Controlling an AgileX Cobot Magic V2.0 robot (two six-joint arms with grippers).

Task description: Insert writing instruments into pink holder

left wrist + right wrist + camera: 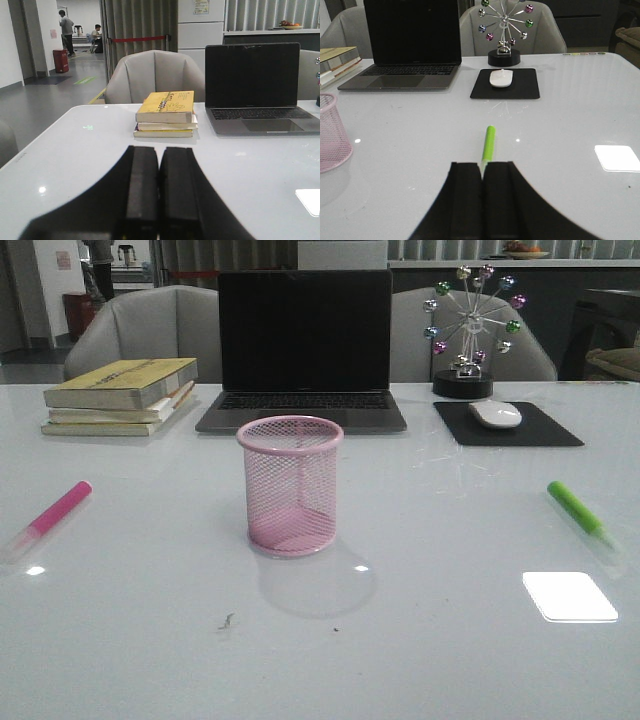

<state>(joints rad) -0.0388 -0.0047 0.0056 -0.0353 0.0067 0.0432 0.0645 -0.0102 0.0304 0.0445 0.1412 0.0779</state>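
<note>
The pink holder (290, 485) stands upright and empty at the table's middle, in front of the laptop; its edge also shows in the right wrist view (330, 132). A pink marker (55, 512) lies flat near the left edge. A green marker (578, 510) lies flat near the right edge. Neither gripper appears in the front view. My left gripper (159, 150) is slightly open with nothing in it, above bare table and facing the books. My right gripper (483, 165) is slightly open too; the green marker (489, 144) lies on the table just beyond its fingertips, its near end hidden behind them.
A dark laptop (303, 350) sits open behind the holder. A stack of books (122, 395) is at the back left. A white mouse (496, 414) rests on a black pad (548, 430) at the back right, with a ferris-wheel ornament (466, 325) behind it. Grey chairs stand past the table.
</note>
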